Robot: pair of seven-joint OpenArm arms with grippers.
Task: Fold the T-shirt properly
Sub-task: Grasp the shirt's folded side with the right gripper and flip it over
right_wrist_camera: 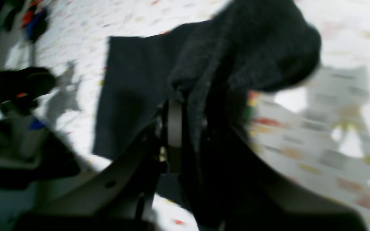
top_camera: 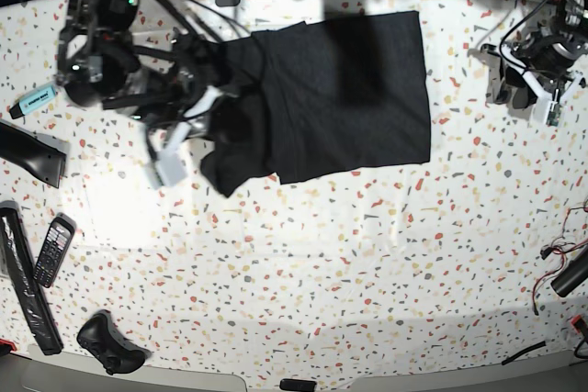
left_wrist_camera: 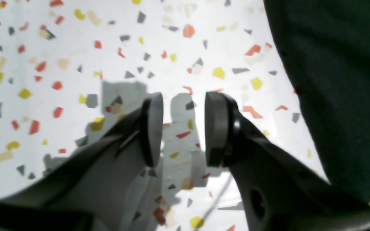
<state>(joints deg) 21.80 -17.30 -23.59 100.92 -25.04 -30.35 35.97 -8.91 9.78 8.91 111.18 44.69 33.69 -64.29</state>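
Note:
The black T-shirt (top_camera: 354,89) lies plain side up on the speckled table, folded to a rough rectangle. Its left part is bunched and lifted. My right gripper (top_camera: 209,103) is at that left edge. In the right wrist view the right gripper (right_wrist_camera: 188,128) is shut on a fold of the T-shirt (right_wrist_camera: 133,89), which drapes over the fingers (right_wrist_camera: 174,128). My left gripper (top_camera: 531,80) is off the shirt's right side, apart from it. In the left wrist view it (left_wrist_camera: 184,128) is open and empty above bare table, with the T-shirt (left_wrist_camera: 342,80) at the right.
A blue marker (top_camera: 37,96), a black bar (top_camera: 28,149), a phone-like handset (top_camera: 53,250) and a black controller (top_camera: 106,341) lie along the left edge. Cables (top_camera: 565,273) lie at the right edge. The table's front edge runs along the bottom.

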